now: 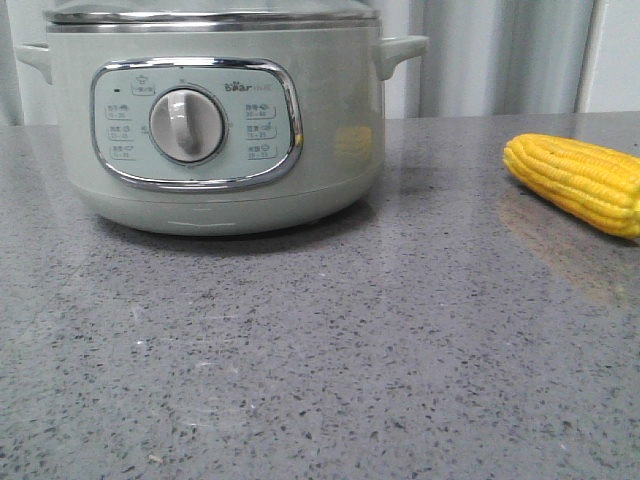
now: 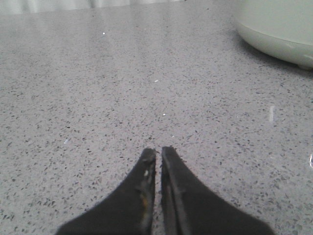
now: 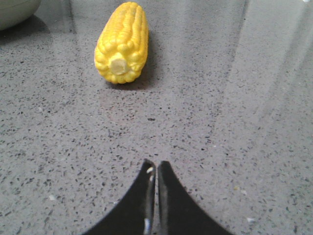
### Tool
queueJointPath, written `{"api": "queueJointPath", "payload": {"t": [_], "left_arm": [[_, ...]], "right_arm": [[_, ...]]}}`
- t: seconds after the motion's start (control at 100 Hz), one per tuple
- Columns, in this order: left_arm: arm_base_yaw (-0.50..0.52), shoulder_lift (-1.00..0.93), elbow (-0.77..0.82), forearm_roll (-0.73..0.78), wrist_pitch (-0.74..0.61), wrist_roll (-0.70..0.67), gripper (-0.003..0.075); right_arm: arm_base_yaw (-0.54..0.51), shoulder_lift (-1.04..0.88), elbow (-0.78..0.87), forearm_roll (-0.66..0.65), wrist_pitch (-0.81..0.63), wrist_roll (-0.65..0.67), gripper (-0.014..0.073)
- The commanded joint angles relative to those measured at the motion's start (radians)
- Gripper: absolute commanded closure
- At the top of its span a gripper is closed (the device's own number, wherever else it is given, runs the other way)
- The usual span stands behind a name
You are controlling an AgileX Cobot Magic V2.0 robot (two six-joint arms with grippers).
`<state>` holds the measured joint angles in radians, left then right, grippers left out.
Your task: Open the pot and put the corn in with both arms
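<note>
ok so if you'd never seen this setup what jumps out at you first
The big pale-green pot fills the left half of the front view, its lid on and its grey dial facing the camera. The bright yellow corn lies on the grey speckled table off to the right, apart from the pot. In the wrist views the left end effector and the right end effector are both shut and empty above the table.

On the bench [image 1: 320, 380], the pot [image 1: 215, 120] blocks the 11 o'clock side and the corn [image 1: 580, 180] lies at 2 o'clock, well apart. Between them, and across the whole near half, bare speckled stone gives a hand room to pass.
</note>
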<state>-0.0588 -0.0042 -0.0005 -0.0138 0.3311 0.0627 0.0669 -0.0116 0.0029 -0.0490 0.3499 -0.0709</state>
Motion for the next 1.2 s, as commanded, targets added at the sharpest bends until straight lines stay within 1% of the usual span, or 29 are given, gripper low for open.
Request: {"api": "queueJointPath", "payload": {"t": [0.0,0.66,0.81,0.93,1.19], "left_arm": [[0.006,-0.034,0.009,-0.008,-0.041,-0.010,0.0741],[0.006,-0.034,0.009,-0.008,-0.041,-0.010,0.0741],[0.006,-0.034,0.009,-0.008,-0.041,-0.010,0.0741],[0.006,-0.034,0.009,-0.008,-0.041,-0.010,0.0741],[0.006,-0.034,0.009,-0.008,-0.041,-0.010,0.0741]], "right_arm": [[-0.007,-0.021,0.027,-0.003,-0.036,-0.011,0.0661],[-0.007,-0.021,0.027,-0.003,-0.036,-0.011,0.0661],[-0.007,-0.021,0.027,-0.005,-0.056,-0.011,0.0661],[-0.007,-0.021,0.027,-0.005,-0.141,-0.011,0.0661],[-0.007,-0.021,0.027,-0.003,-0.403,-0.011,0.0661]]}}
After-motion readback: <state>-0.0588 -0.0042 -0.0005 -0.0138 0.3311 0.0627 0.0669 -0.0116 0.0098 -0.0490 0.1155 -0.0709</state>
